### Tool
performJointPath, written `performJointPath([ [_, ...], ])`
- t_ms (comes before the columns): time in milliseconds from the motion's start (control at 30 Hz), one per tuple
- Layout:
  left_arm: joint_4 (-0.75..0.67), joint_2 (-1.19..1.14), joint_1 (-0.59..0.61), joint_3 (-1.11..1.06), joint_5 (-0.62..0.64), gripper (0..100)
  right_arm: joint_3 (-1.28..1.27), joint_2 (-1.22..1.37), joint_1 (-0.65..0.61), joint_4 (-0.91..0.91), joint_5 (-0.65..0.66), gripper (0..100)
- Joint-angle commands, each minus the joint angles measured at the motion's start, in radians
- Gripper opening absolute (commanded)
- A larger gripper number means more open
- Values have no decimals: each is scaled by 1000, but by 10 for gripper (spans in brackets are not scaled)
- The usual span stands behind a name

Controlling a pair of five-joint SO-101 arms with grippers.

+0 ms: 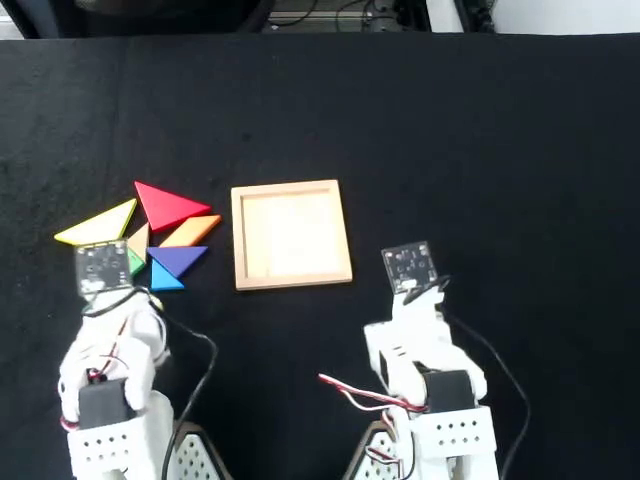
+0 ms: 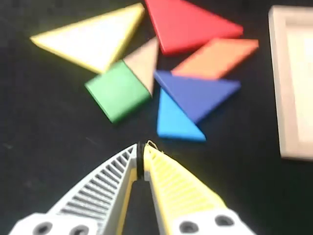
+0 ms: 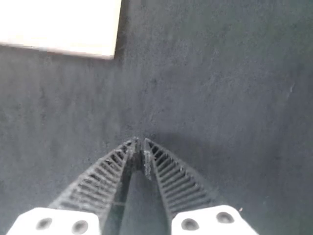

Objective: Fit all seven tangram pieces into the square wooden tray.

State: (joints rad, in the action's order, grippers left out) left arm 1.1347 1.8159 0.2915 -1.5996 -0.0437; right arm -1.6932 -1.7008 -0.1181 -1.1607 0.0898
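The square wooden tray (image 1: 291, 280) lies mid-table with nothing in it; its edge (image 2: 286, 122) and a corner (image 3: 105, 49) appear in the wrist views. Left of it the pieces cluster: yellow triangle (image 1: 98, 226) (image 2: 93, 41), red triangle (image 1: 168, 204) (image 2: 188, 24), orange parallelogram (image 1: 190, 230) (image 2: 215, 58), tan triangle (image 1: 138, 240) (image 2: 145, 63), green square (image 1: 135, 262) (image 2: 117, 90), dark blue triangle (image 1: 178, 258) (image 2: 198, 93), light blue triangle (image 1: 164, 277) (image 2: 173, 120). My left gripper (image 2: 142, 149) is shut, just short of the light blue triangle. My right gripper (image 3: 139, 144) is shut over bare cloth near the tray's corner.
Black cloth (image 1: 480, 150) covers the whole table. Both arm bases (image 1: 110, 420) (image 1: 430, 400) stand at the near edge with cables (image 1: 350, 392) trailing beside them. Dark equipment lines the far edge.
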Motion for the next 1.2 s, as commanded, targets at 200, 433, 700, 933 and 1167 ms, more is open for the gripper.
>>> performJointPath([
  [200,-166,8,156,166,-2,30,124,-4,34,264,221,11],
  [433,-252,8,159,127,-34,30,124,-4,34,281,453,11],
  [700,-172,8,128,200,-75,30,248,-4,34,276,427,11],
  [933,-58,6,128,332,-146,30,443,5,34,275,302,11],
  [1167,-31,-29,128,417,-138,30,599,10,28,227,247,11],
])
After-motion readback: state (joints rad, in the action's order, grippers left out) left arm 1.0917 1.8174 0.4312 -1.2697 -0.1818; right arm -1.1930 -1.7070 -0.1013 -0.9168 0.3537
